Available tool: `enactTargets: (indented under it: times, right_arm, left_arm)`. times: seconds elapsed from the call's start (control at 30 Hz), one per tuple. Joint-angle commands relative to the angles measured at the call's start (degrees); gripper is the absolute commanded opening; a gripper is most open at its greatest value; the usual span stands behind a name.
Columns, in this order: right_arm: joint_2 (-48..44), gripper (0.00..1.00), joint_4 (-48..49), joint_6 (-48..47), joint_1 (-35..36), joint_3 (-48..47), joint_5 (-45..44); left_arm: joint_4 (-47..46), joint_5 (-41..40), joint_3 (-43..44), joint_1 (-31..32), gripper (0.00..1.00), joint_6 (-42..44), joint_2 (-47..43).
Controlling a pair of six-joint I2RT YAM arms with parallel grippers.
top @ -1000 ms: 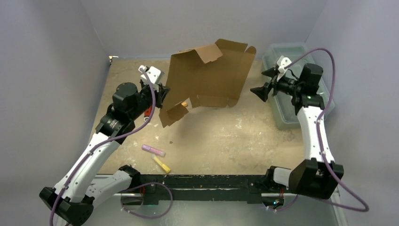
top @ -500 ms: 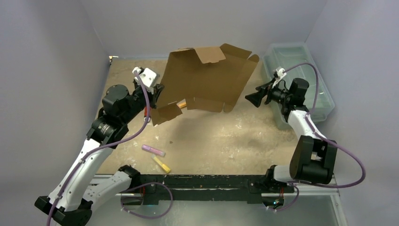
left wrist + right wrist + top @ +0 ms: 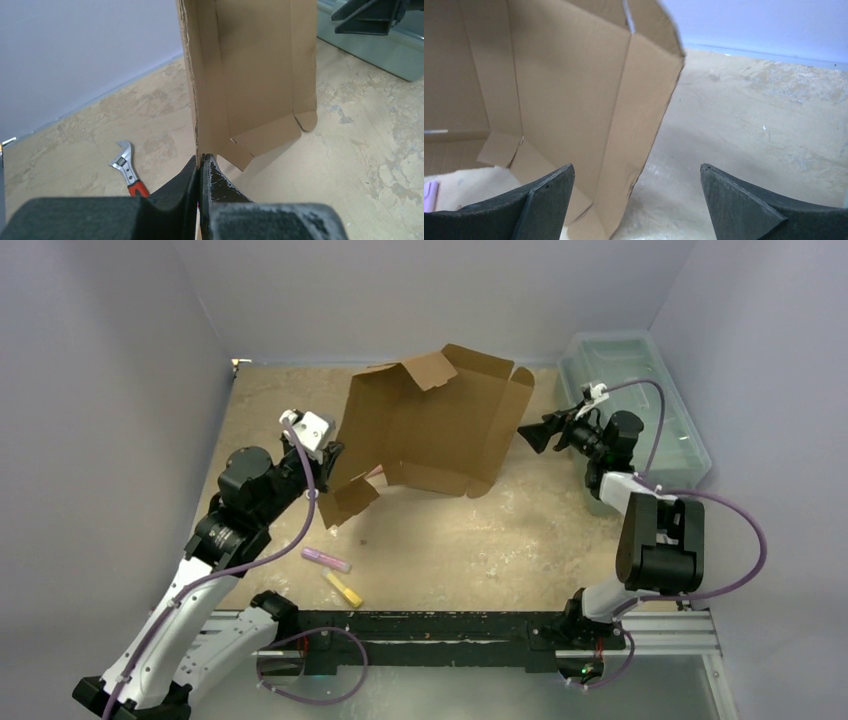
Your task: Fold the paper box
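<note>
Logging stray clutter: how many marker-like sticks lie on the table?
2: a purple stick and a yellow stick just nearer than it, both in front of the paper box, which may hide others.

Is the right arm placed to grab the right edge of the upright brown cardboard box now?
Probably yes: the right gripper is open and faces that edge of the brown cardboard box, nothing between them.

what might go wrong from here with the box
The left pincer pinches only a thin edge of the box, so the upright sheet may slip or tear. The open right pincer is beside the far flap and could shove it rather than straddle it. The wrench lying nearby could snag a flap.
</note>
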State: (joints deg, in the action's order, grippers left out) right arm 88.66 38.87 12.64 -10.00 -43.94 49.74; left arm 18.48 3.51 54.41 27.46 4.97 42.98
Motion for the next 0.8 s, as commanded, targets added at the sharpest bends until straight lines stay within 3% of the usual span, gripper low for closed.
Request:
enactTargets:
  times: [0.0, 0.27, 0.43, 0.57, 0.77]
  right_arm:
    - [4.1, 0.99, 12.0, 6.4, 2.2, -0.8, -1.4]
    - [8.8, 0.99, 13.9, 8.4, 6.3, -2.6, -1.5]
    - [11.5, 0.95, 23.8, 14.3, 6.4, -0.5, 2.2]
    - [13.0, 0.84, 32.0, 18.8, 6.6, 1.1, 4.9]
    - [13.6, 0.65, 34.4, 21.5, 6.7, 1.9, 7.3]
  left_arm:
    - [-3.4, -0.9, -1.8, 0.1, 0.0, -0.7, -2.6]
    - [-4.8, -1.3, -5.9, 0.1, 0.0, -2.1, -5.4]
    - [-5.5, -1.7, -7.2, 0.1, 0.0, -3.5, -6.0]
    - [-6.7, -2.0, -8.2, 0.1, 0.0, -4.5, -6.2]
    - [-8.5, -2.7, -10.2, 0.1, 0.0, -8.0, -6.3]
